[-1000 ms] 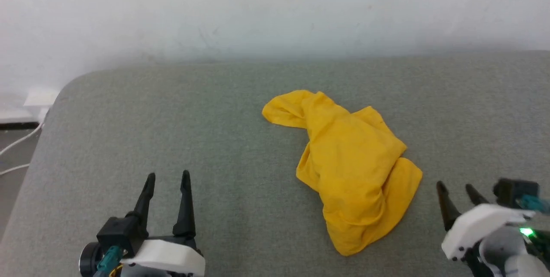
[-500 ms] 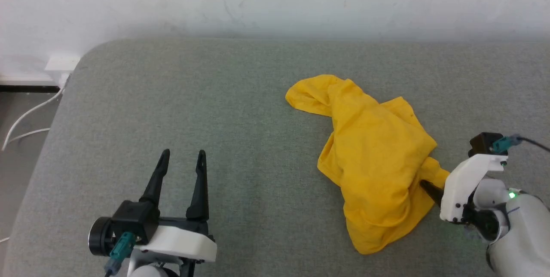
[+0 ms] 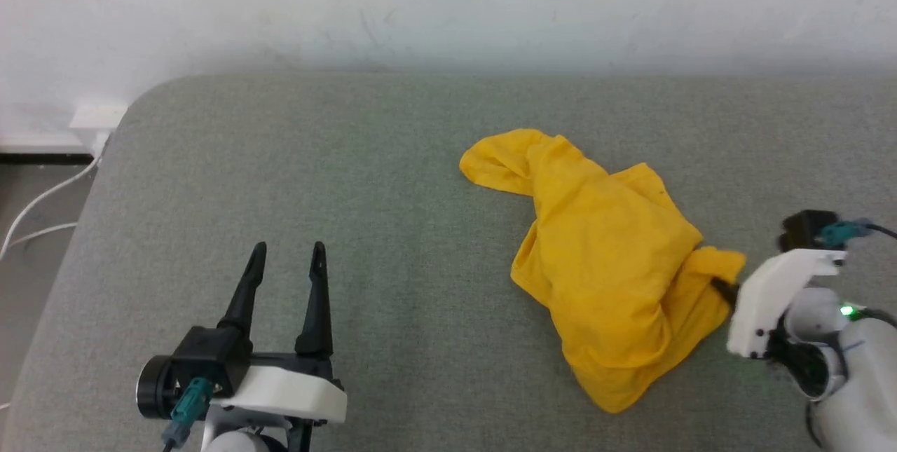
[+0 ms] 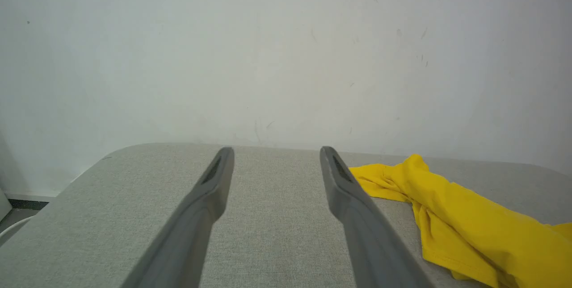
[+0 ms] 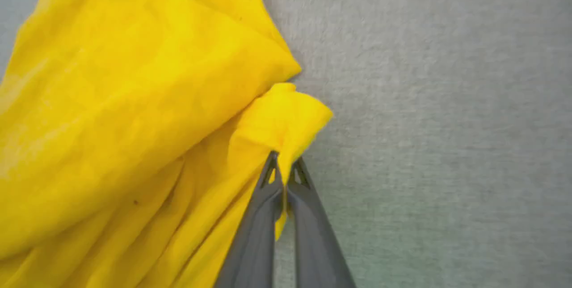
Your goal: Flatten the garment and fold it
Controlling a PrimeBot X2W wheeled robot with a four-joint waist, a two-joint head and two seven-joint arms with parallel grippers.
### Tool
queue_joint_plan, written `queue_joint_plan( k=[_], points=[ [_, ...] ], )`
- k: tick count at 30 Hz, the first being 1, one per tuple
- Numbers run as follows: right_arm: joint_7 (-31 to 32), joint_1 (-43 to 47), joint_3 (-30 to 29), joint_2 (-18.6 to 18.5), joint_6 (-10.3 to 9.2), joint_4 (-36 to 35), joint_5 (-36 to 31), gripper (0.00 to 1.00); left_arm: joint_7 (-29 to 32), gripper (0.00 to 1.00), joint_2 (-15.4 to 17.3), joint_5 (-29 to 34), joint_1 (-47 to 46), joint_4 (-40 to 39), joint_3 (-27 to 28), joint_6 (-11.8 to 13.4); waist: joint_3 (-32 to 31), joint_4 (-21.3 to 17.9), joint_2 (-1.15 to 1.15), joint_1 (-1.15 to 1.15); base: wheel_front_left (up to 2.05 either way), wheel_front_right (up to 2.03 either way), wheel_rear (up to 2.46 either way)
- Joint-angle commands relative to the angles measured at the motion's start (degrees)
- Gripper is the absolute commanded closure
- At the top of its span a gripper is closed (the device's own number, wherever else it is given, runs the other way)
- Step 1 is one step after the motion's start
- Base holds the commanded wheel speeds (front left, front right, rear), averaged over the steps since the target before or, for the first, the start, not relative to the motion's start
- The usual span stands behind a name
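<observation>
Grey padded surface (image 3: 350, 158) bore one yellow T-shirt (image 3: 610, 263), crumpled and unfolded; right gripper (image 5: 284, 164) pinched its side edge, left gripper (image 3: 286, 263) stood wide, empty; flattening apparently barely begun.

I'm seeing the garment (image 3: 610, 263) as soft, matt yellow cloth, creasing loosely on a padded top (image 3: 350, 179) that's showing grey woven fabric, finely rough. The fingers (image 4: 357, 216) of the left gripper (image 3: 288, 249) are looking like dark matt plastic, its shell (image 3: 280, 399) like smooth white plastic.
</observation>
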Motion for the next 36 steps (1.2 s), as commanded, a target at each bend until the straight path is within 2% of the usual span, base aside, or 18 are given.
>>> queue_joint_plan(
  k=[1, 6, 9, 13, 17, 18, 19, 20, 24, 27, 30, 36],
  points=[
    [-1.1, 1.2, -0.6, -0.9, -0.05, -1.3, 0.0, 1.0, -0.3, 0.0, -0.1, 0.5, 0.4, 0.0, 0.2, -0.4, -1.2, -0.7, 0.0, -0.01, 0.0, 0.0, 0.0],
    [-5.4, 10.4, -9.5, -1.6, -0.05, -12.5, -2.3, 1.0, -0.3, 0.0, 0.0, 0.6, 1.7, -0.1, 0.8, -0.3, -2.7, -2.0, 0.0, -0.01, 0.0, 0.0, 0.0],
    [-3.7, 19.2, -17.4, 1.6, -0.05, -21.1, -4.9, 1.0, -0.3, 0.0, 0.2, 0.7, 2.5, -0.5, 1.0, -0.1, -3.2, -2.6, 0.0, -0.01, 0.0, 0.0, 0.0],
    [0.9, 31.0, -27.2, 8.4, -0.05, -31.2, -8.2, 1.0, -0.3, 0.0, 0.4, 0.6, 3.2, -0.7, 1.2, 0.0, -3.2, -3.2, 0.0, -0.01, 0.0, 0.0, 0.0],
    [5.5, 37.3, -32.2, 10.5, -0.05, -34.4, -9.7, 1.0, -0.2, 0.0, 0.6, 0.4, 3.4, -0.6, 1.3, 0.2, -3.1, -3.7, 0.0, -0.01, 0.0, 0.0, 0.0],
    [6.2, 37.9, -32.2, 10.6, -0.05, -34.1, -9.6, 0.83, -0.2, 0.0, 0.7, 0.4, 3.4, -0.5, 1.3, 0.2, -3.2, -3.8, 0.0, -0.01, 0.0, 0.0, 0.0],
    [5.9, 38.2, -32.0, 10.7, -0.05, -33.7, -9.4, 0.11, -0.1, 0.0, 0.7, 0.4, 3.4, -0.4, 1.2, 0.2, -3.3, -3.8, 0.0, -0.01, 0.0, 0.0, 0.0],
    [4.5, 37.7, -31.9, 10.7, -0.05, -33.5, -8.8, 0.0, 0.0, 0.0, 0.7, 0.3, 3.4, -0.4, 1.1, 0.3, -3.4, -3.9, 0.0, -0.01, 0.0, 0.0, 0.0],
    [-3.5, 32.9, -31.8, 10.7, -0.05, -34.0, -9.0, 0.0, 0.3, 0.0, 0.8, 0.2, 3.3, -0.1, 0.9, 0.3, -3.6, -4.0, 0.0, -0.01, 0.0, 0.0, 0.0],
    [-8.0, 27.3, -29.0, 10.7, -0.05, -33.6, -10.1, 0.0, 0.4, 0.0, 0.8, 0.1, 3.1, -0.2, 0.7, 0.4, -3.5, -4.0, 0.0, -0.01, 0.0, 0.0, 0.0],
    [-7.9, 21.6, -22.5, 10.6, -0.05, -31.1, -10.7, 0.0, 0.5, 0.0, 0.8, 0.2, 2.7, -0.3, 0.5, 0.3, -3.0, -3.6, 0.0, -0.01, 0.0, 0.0, 0.0],
    [-2.3, 11.0, -7.8, 8.4, -0.05, -23.4, -8.9, 0.0, 0.4, 0.0, 0.3, 0.2, 1.0, -0.5, -0.1, 0.3, -1.0, -1.8, 0.0, -0.01, 0.0, 0.0, 0.0]
  ],
)
